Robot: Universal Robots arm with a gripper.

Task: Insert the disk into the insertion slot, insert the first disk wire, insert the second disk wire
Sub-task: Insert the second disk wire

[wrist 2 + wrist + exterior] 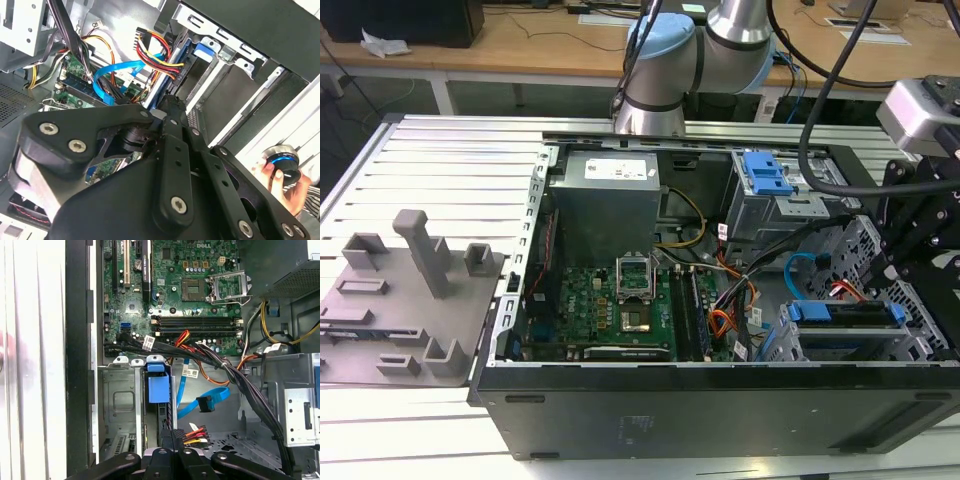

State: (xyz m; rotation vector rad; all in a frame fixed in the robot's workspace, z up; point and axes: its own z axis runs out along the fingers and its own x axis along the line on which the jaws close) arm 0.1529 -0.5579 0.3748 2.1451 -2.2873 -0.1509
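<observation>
The disk (158, 388) sits in the slot (117, 390). The gripper (172, 440) hangs at its end, closed. The blue cable (200, 402) lies loose nearby.

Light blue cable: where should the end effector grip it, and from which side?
Best by the dark plug at the free end of the light blue cable, approached from the open side of the case. The plug looks rigid and lies free, while the flat cable behind it loops and would likely flex.
</observation>
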